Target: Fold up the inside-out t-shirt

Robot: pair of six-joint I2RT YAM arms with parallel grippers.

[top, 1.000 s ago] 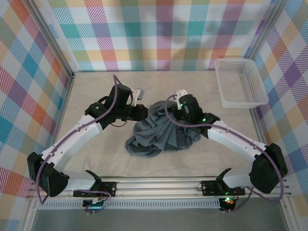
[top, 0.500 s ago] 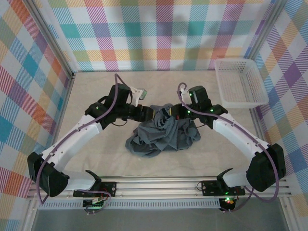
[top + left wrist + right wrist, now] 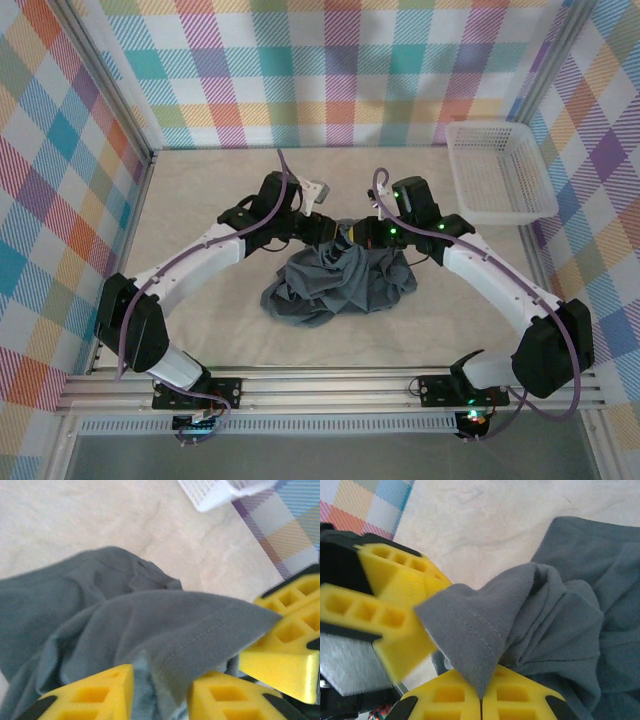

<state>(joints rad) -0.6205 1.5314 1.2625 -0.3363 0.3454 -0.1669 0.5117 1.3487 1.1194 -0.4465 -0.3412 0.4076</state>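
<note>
Heap: the t-shirt (image 3: 335, 285) lies crumpled on the middle of the table (image 3: 180, 190), in front of both arm bases, not yet spread or folded.
Raised edge: one hemmed edge (image 3: 200, 635) stands up off the far side of the heap, between the two grippers.
Right gripper (image 3: 481, 696): its yellow pads are pressed together on that hem, and the cloth comes up out of the pinch.
Left gripper (image 3: 160, 695): its fingers stand a narrow way apart with the hem hanging into the gap. They do not pinch it yet. It sits just beside the right gripper.
Step in hand: probably taking a second hold on the same edge, so the heap can be drawn open.
Doing it well: the left fingers should close on the hem alone, close beside the right pinch, not on a bunch of layers. The right should hold until that grip is firm. Then the two should part along the hem, lifting enough to let the wrinkles fall out.
Basket (image 3: 497, 170): it stands at the far right, well apart from the cloth.
Count: one t-shirt, two grippers, one basket.
</note>
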